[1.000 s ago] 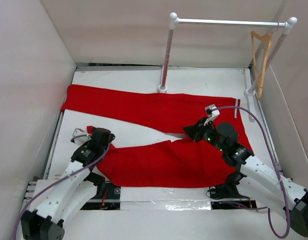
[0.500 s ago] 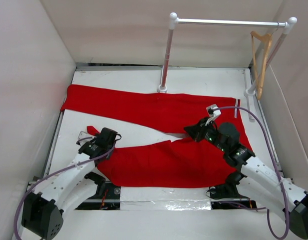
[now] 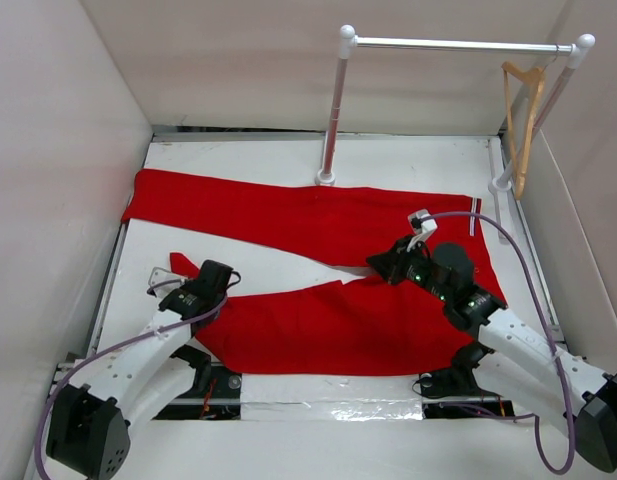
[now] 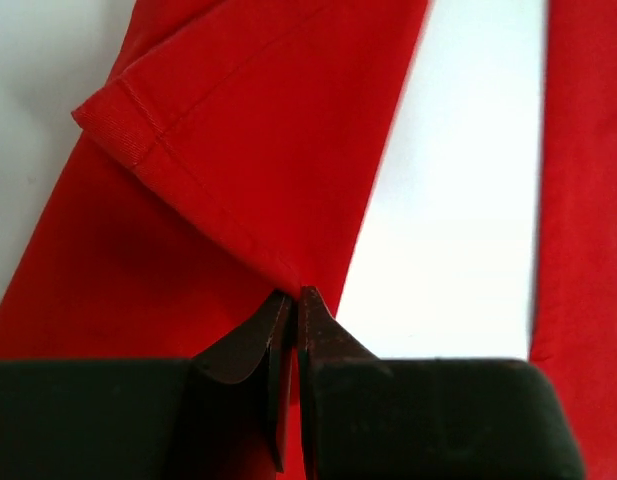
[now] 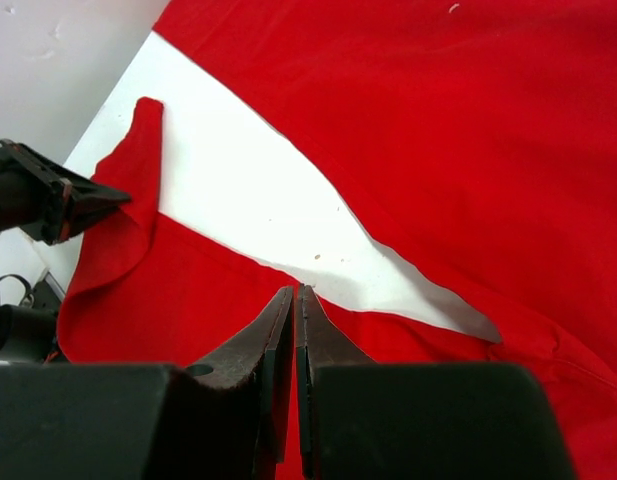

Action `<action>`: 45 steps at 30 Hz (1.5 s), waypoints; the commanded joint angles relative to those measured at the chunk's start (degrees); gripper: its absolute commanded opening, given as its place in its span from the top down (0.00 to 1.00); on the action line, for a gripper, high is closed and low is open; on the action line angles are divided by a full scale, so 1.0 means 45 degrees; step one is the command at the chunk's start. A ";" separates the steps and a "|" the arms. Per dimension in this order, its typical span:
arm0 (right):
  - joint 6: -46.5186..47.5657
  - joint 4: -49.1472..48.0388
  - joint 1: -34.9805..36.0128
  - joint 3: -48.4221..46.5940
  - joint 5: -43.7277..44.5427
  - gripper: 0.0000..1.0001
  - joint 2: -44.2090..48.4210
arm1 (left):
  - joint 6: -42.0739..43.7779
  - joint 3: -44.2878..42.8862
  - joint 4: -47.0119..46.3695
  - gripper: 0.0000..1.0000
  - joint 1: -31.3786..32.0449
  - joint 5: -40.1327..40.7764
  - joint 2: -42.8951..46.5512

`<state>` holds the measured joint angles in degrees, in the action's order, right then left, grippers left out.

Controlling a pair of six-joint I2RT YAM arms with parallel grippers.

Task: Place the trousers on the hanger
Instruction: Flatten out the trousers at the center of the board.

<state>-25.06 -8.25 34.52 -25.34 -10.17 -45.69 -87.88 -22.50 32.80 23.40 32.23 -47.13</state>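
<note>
On the white table (image 3: 408, 160), your left gripper is closed on the spread trousers (image 3: 318, 215) and your right one is shut, empty, above them; the hanger (image 3: 525, 120) is up on the rail.

Your left gripper (image 4: 293, 295) has its jaws pressed together on the folded-back hem of the near leg, at the left end, and a sliver of red cloth shows between the fingers. Your right gripper (image 5: 295, 292) has its jaws shut and empty above the upper edge of that same leg, close to where the two legs part. The trousers lie flat with the legs pointing left in a narrow V, bare table between them, and the white-striped end at the right. The hanger hangs by its hook from the right end of the clothes rail (image 3: 458, 44), well apart from the trousers and both grippers.
</note>
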 commanded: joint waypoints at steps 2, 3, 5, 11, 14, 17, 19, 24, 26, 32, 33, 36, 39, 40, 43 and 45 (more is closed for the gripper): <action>0.0061 -0.0900 -0.0074 0.0046 0.0054 0.90 -0.0197 | 0.0867 -0.1652 0.0406 1.00 -0.0063 0.2989 0.0299; 0.0080 -0.0881 -0.0074 0.0027 0.0112 0.91 -0.0256 | 0.1436 -0.2143 0.0388 1.00 -0.0063 0.3168 0.0337; 0.0080 -0.0823 -0.0190 0.0046 0.0461 0.95 -0.0334 | 0.2840 -0.3100 0.0078 1.00 -0.0063 0.3500 0.0512; -0.0017 -0.0706 -0.0463 0.0143 0.1829 1.00 -0.0978 | 0.8488 -0.6713 -0.1488 1.00 -0.0063 0.4553 0.0787; -0.0231 -0.0686 -0.0814 0.0105 0.2123 1.00 -0.1797 | 1.0032 -0.8083 -0.1370 1.00 -0.0063 0.5102 0.0961; -0.0776 -0.0434 -0.1186 -0.0032 0.2202 0.95 -0.2926 | 1.1594 -0.8184 -0.2343 1.00 -0.0063 0.5221 0.1878; -0.1129 -0.0452 -0.1461 0.0026 0.2202 0.94 -0.3476 | 1.2337 -0.7658 -0.3671 1.00 -0.0063 0.5046 0.2638; -0.2457 -0.0608 -0.1637 0.0552 0.3528 0.94 -0.4746 | 1.3061 -0.7090 -0.4746 1.00 -0.0063 0.4207 0.3033; -0.2497 -0.0396 -0.1754 0.0477 0.3647 0.94 -0.4846 | 1.3297 -0.7051 -0.4963 1.00 -0.0063 0.3391 0.3267; -0.2965 0.0175 -0.1754 -0.0344 0.4233 0.92 -0.5918 | 1.4957 -0.7831 -0.4496 1.00 -0.0063 0.0598 0.3306; -0.3082 0.0347 -0.1754 -0.0557 0.4234 0.92 -0.6210 | 1.5054 -0.7600 -0.4514 1.00 -0.0063 0.0341 0.3384; -0.3512 0.0466 -0.1910 -0.1514 0.4487 0.92 -0.7441 | 1.5075 -0.6625 -0.5156 1.00 -0.0063 -0.0130 0.4319; -0.4039 0.0039 -0.2590 -0.2296 0.3597 0.92 -0.8788 | 1.5075 -0.6485 -0.5139 1.00 -0.0063 0.0356 0.5413; -0.4157 -0.0273 -0.2729 -0.2414 0.3202 0.92 -0.9140 | 1.5114 -0.6368 -0.5236 1.00 -0.0063 0.0551 0.5976; -0.4548 -0.0920 -0.3197 -0.3330 0.3120 0.93 -1.0604 | 1.5114 -0.5939 -0.5491 1.00 -0.0063 0.0652 0.6664; -0.4568 -0.0823 -0.3471 -0.4342 0.2831 0.95 -1.1694 | 1.5075 -0.5898 -0.5530 1.00 -0.0063 0.0281 0.6608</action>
<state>-44.01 -9.89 20.45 -39.99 3.49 -93.01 -21.19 -49.91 12.64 23.40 34.72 -17.15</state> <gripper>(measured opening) 0.057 0.010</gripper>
